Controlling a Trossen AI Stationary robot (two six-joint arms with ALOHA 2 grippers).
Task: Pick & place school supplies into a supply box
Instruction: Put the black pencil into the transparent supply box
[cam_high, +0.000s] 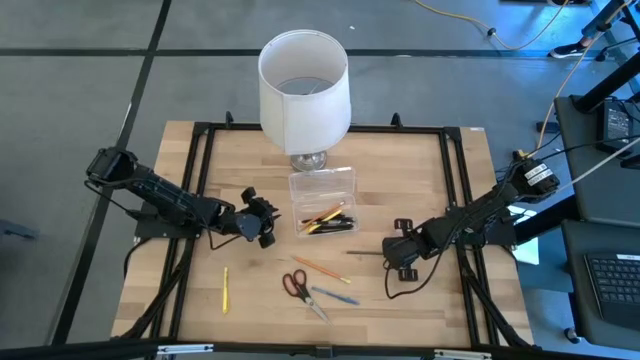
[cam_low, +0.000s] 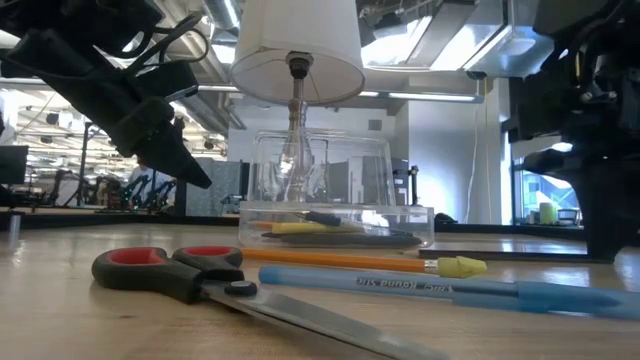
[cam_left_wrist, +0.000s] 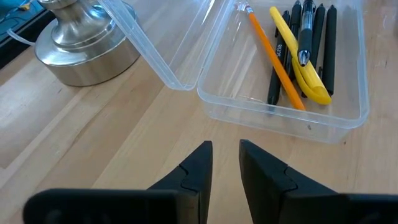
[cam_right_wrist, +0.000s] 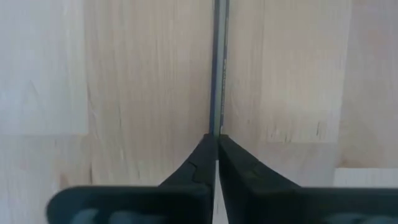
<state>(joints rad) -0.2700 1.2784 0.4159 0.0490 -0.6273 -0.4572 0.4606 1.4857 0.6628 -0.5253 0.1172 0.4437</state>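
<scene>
The supply box, a clear case with its lid open, lies mid-table and holds an orange pencil, a yellow pen and dark pens. My left gripper hovers just left of the box, slightly open, holding nothing. My right gripper is right of the box, shut on a thin dark pencil. Lying flat near the front edge are scissors, an orange pencil, a blue pen and a yellow pencil. My right gripper pinches the dark pencil between its two fingers at the end nearest the table's right edge. The fingers come steeply from above. The pencil runs straight away from them toward the box and looks level, low on the table.
A lamp with a big white shade and a metal base stands just behind the box. A black frame rims the wooden table. Bare wood lies on both sides of the box.
</scene>
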